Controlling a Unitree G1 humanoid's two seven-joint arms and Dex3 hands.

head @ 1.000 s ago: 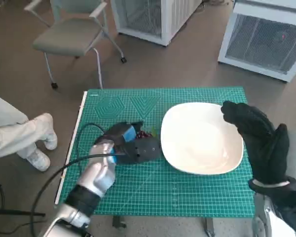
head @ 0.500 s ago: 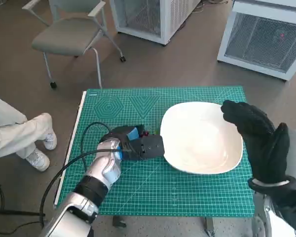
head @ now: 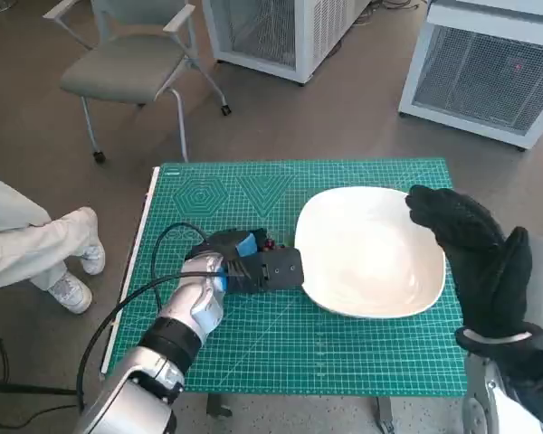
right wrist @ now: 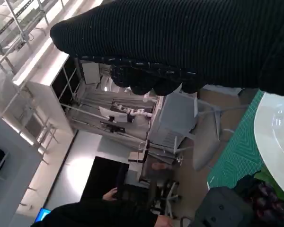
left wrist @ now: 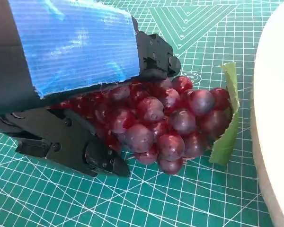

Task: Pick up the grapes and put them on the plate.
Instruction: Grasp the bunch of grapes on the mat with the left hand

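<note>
One left hand [left wrist: 75, 85] apparently grips grapes [left wrist: 165, 123] beside plate [head: 371, 253].

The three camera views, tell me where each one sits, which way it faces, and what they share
Head view: on the robot's head, looking steeply down at the green mat, the plate, both forearms and both hands.
Left wrist view: behind the left robot hand, facing the grapes under its fingers, beside the plate.
Right wrist view: behind the right robot hand, facing out into the room; the glove spans the top.
Shared: plate, grapes and mat show in all three.
</note>
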